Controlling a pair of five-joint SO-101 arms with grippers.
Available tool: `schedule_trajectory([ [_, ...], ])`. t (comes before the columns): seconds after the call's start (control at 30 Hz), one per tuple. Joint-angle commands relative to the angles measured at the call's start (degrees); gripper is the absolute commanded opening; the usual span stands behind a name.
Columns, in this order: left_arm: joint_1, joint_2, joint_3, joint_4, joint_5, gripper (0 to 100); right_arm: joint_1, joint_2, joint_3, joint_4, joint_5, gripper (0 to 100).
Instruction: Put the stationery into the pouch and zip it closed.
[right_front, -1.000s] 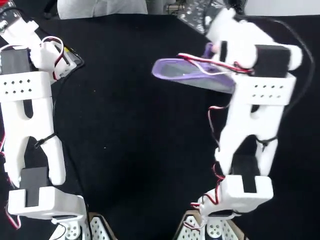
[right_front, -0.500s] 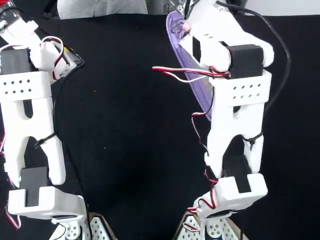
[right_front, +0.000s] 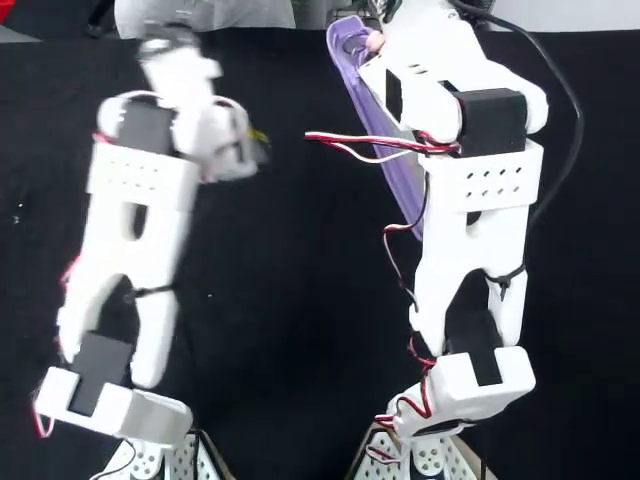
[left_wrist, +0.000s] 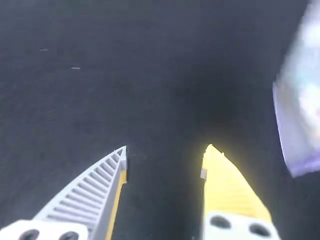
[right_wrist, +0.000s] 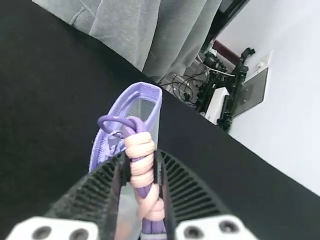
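Observation:
The purple mesh pouch (right_front: 392, 160) hangs off the black table, held up at its far end. My right gripper (right_front: 366, 44) is shut on the peach and purple zip cord (right_wrist: 141, 150) at the pouch's end (right_wrist: 134, 113). In the right wrist view the gripper (right_wrist: 140, 161) has the cord pinched between its black fingers. My left gripper (left_wrist: 165, 149) stands open over bare black table, one finger grey, one yellow, nothing between them. The pouch (left_wrist: 300, 120) shows as a blur beside it. In the high view the left gripper (right_front: 248, 142) is left of the pouch, apart from it.
The black tabletop (right_front: 290, 300) lies between the two arms. Grey cloth (right_wrist: 130, 30) hangs past the table's far edge. Cables and equipment (right_wrist: 225, 95) stand against the white wall beyond it.
The right arm swung the pouch from lying crosswise to hanging lengthwise, then held still. The left arm moved from the far left toward the middle, nearer the pouch.

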Motion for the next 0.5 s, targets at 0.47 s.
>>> schedule_trajectory([
  [0.47,17.5,-2.2,29.2,-47.9,-3.1,25,6.0,-4.3,-0.5,1.5,-0.8,1.1],
])
